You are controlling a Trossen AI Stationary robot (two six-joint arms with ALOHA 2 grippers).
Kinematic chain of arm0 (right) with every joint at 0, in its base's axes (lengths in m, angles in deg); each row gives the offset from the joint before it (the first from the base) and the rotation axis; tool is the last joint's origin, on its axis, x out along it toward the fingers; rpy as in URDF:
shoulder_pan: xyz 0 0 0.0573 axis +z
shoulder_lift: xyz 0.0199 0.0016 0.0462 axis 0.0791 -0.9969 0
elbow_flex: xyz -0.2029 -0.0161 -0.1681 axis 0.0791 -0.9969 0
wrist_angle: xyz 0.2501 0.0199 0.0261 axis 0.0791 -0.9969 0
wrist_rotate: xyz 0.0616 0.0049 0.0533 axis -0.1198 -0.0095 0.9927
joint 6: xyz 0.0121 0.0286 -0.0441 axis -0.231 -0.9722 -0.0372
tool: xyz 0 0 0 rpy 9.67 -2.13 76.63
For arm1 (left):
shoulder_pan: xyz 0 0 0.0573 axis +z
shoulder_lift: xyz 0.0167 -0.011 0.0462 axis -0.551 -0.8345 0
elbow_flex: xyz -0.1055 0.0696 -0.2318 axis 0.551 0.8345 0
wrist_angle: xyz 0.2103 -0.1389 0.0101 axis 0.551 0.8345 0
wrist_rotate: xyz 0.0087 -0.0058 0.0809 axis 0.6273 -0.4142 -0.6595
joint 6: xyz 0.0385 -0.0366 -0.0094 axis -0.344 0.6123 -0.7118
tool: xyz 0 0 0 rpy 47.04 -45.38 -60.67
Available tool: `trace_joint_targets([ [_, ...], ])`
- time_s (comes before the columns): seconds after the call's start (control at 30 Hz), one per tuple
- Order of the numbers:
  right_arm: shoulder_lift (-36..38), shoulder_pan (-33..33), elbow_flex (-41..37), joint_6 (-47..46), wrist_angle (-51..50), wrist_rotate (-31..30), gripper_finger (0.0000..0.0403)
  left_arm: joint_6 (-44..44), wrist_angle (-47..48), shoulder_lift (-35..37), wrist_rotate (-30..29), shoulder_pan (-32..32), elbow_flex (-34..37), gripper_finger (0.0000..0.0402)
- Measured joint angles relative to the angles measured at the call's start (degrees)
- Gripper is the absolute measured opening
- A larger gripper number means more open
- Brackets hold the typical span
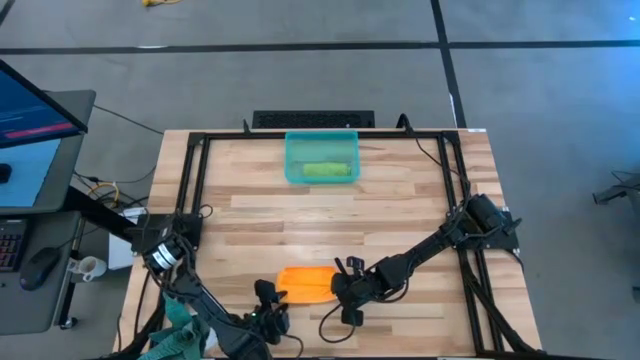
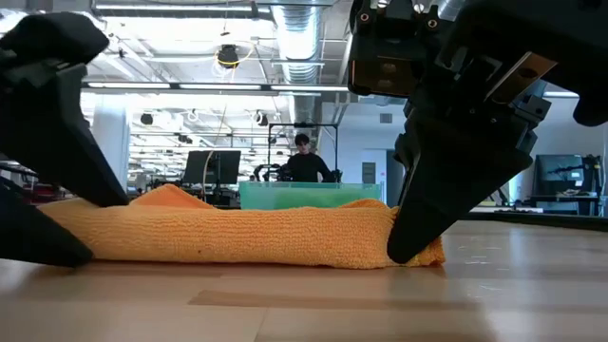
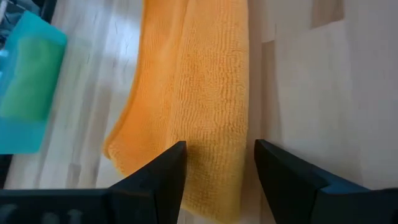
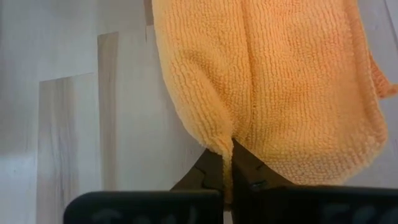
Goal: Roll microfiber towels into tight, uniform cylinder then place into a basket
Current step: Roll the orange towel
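Observation:
The orange towel (image 1: 305,283) lies near the table's front edge as a loose, flattened roll running left to right. My left gripper (image 3: 214,180) is open at its left end, one finger on each side of the roll (image 2: 218,236). My right gripper (image 4: 227,171) is shut on the towel's right end. The teal basket (image 1: 292,150) stands at the far middle of the table, and the lime green towel (image 1: 326,171) lies rolled inside it. My left gripper has a finger (image 3: 165,177) on each side of the towel's left end; I cannot tell whether either one touches the cloth. My right gripper pinches a puckered fold (image 4: 225,142) at the towel's right end between its two fingers. The fingers slant down from the table's right. The towel lies slack on the table.
A black frame (image 1: 190,190) runs along the table's left, right and far sides. A dark teal cloth (image 1: 175,325) hangs at the near left corner by the left arm's base. A monitor and keyboard (image 1: 20,150) stand off the table's left. A person (image 2: 304,161) shows far behind.

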Motion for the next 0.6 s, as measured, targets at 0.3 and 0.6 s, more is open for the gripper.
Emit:
trace_joint_targets([
  [0.3,0.00,-0.01,0.00,0.03,0.40,2.08,0.0017,2.75,-0.50,0.36,1.59,2.15,2.68,0.0183],
  [0.6,0.12,-0.02,0.00,0.49,0.36,3.03,0.0015,4.38,-0.21,0.60,5.90,4.84,4.89,0.0118],
])
